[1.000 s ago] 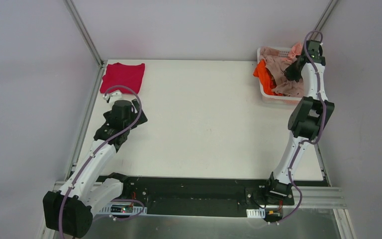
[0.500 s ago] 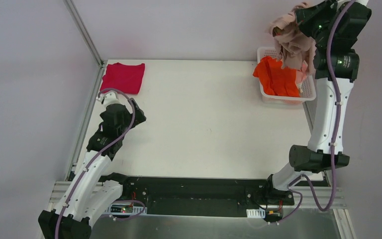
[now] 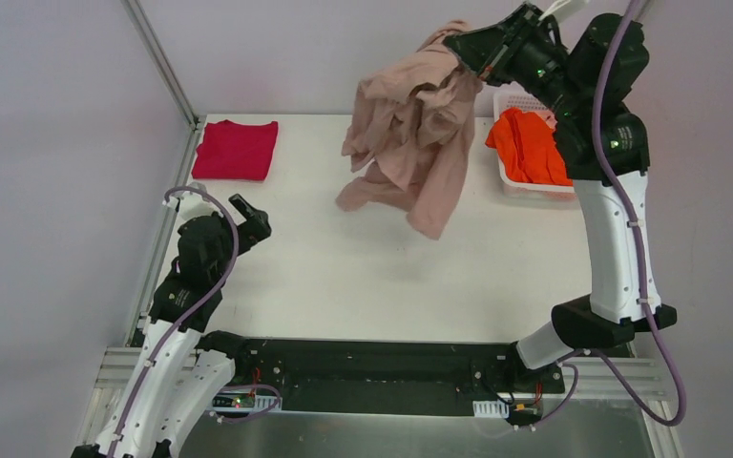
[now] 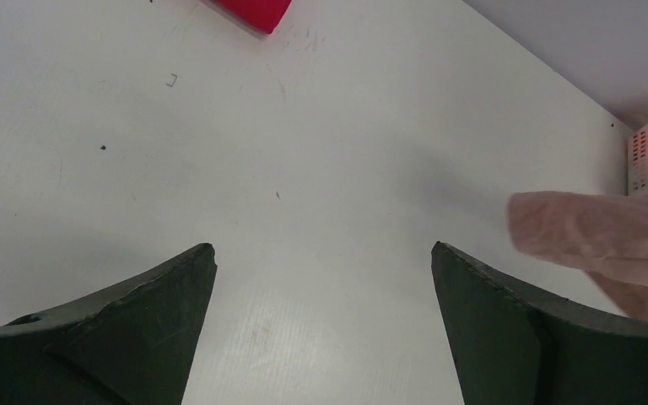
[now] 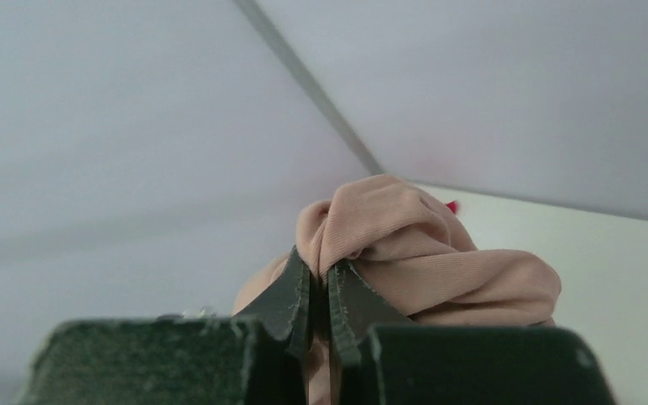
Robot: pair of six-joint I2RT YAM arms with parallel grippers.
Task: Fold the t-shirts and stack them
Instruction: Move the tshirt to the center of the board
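Observation:
My right gripper is shut on the large dusty-pink beige t-shirt and holds it high in the air over the table's far middle; the shirt hangs crumpled below it. In the right wrist view the cloth is pinched between the closed fingers. A folded crimson-magenta t-shirt lies at the far left corner. A bright orange t-shirt lies in the basket. My left gripper is open and empty, low over the table's left side; its view shows the pink cloth at the right. The pale pink t-shirt is barely in view.
A white plastic lattice basket stands at the far right of the white table. Walls and a metal post enclose the table at the back and sides. The black arm mounting rail runs along the near edge.
My right arm has lifted the beige shirt out of the basket and swung it left over the table's far middle. My left arm has risen a little.

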